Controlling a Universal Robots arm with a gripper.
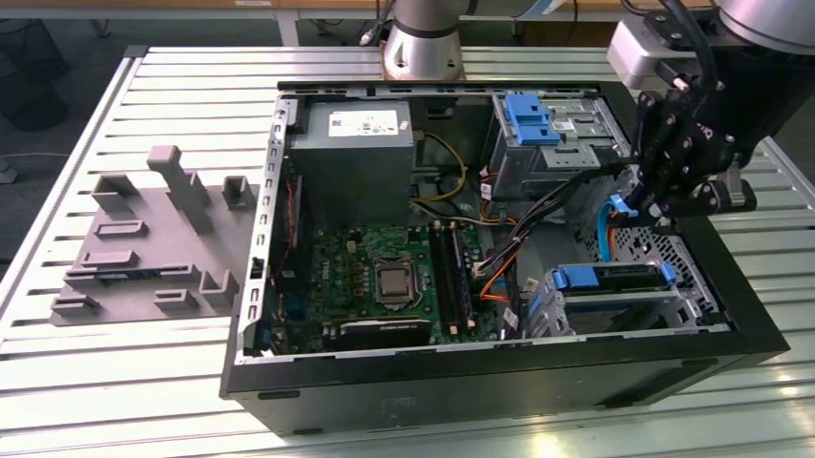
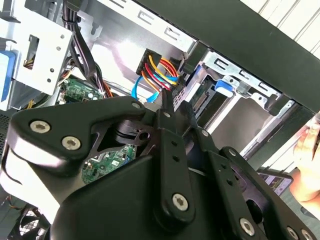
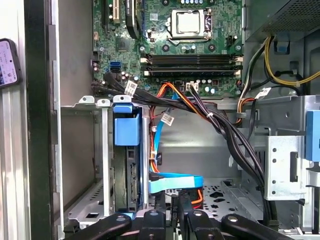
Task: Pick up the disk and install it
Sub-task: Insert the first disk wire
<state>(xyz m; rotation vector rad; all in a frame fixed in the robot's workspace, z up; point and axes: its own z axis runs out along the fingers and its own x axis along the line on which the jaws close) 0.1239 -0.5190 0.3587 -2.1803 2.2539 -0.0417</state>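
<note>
You are looking at the gripper hanging over the open computer case, near the side at the exterior view's right, and it is reaching down among the cables. Its fingers are sitting drawn together, with their tips just beside a black plug that carries red, yellow and orange wires (whether they are pinching that plug, you cannot tell). The disk is apart from the gripper: it is sitting inside the lower drive cage at the case's corner, with its blue rail facing up. In the first wrist view you are seeing it edge-on, with a flat blue cable lying just beside it. The case is resting on a slatted table.
</note>
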